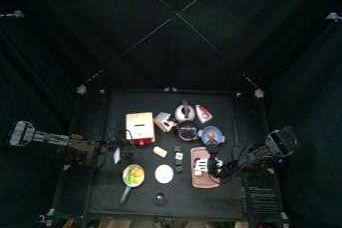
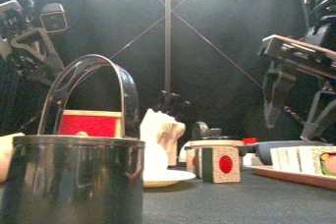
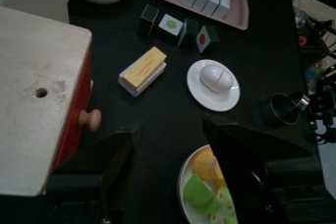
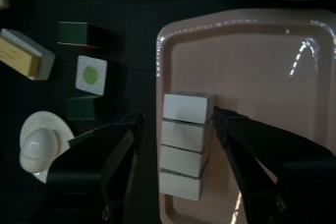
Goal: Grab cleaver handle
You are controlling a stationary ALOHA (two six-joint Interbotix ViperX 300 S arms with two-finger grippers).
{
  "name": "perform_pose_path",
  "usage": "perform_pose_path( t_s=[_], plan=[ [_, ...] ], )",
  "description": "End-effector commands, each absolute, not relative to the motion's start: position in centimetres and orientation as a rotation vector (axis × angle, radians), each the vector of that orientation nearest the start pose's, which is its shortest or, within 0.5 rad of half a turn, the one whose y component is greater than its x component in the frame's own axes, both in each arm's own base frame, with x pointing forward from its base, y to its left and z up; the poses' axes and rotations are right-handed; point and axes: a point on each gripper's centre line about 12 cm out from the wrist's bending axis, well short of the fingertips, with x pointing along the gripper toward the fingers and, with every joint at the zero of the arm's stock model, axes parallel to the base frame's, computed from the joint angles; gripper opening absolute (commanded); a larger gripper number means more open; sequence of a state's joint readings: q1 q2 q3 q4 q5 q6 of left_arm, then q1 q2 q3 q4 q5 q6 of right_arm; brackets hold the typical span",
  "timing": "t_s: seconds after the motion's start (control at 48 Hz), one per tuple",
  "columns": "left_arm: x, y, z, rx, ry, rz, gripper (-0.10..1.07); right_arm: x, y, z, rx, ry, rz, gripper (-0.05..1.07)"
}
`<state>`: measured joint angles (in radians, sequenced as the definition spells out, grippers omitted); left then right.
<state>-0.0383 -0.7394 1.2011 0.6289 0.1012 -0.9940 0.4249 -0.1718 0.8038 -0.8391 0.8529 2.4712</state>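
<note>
I cannot pick out a cleaver or its handle for certain in any view. My left gripper is open and empty, hanging over the table's front left, above a frying pan of green and yellow food. My right gripper is open and empty at the front right. Its jaws straddle a row of white blocks on a pink tray. A red and white thing lies at the back of the table; I cannot tell what it is.
A red box with a pale wood top stands left of centre. A butter block, a white plate with an egg, green dice, a dark pot and a blue bowl crowd the middle. A grey pot fills the front view.
</note>
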Motion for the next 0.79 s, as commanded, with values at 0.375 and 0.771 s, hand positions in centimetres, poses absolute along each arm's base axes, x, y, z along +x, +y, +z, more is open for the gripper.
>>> perform_pose_path(
  t_s=[0.375,0.771],
  plan=[
    [21.5,-0.1,19.9,-0.330,0.517,0.112,0.88,32.6,-0.9,26.7,0.634,0.443,-0.766,0.90],
    [21.5,-0.2,19.9,-0.335,0.517,0.113,0.88,38.4,-7.0,26.6,0.515,0.388,-0.619,0.89]
  ],
)
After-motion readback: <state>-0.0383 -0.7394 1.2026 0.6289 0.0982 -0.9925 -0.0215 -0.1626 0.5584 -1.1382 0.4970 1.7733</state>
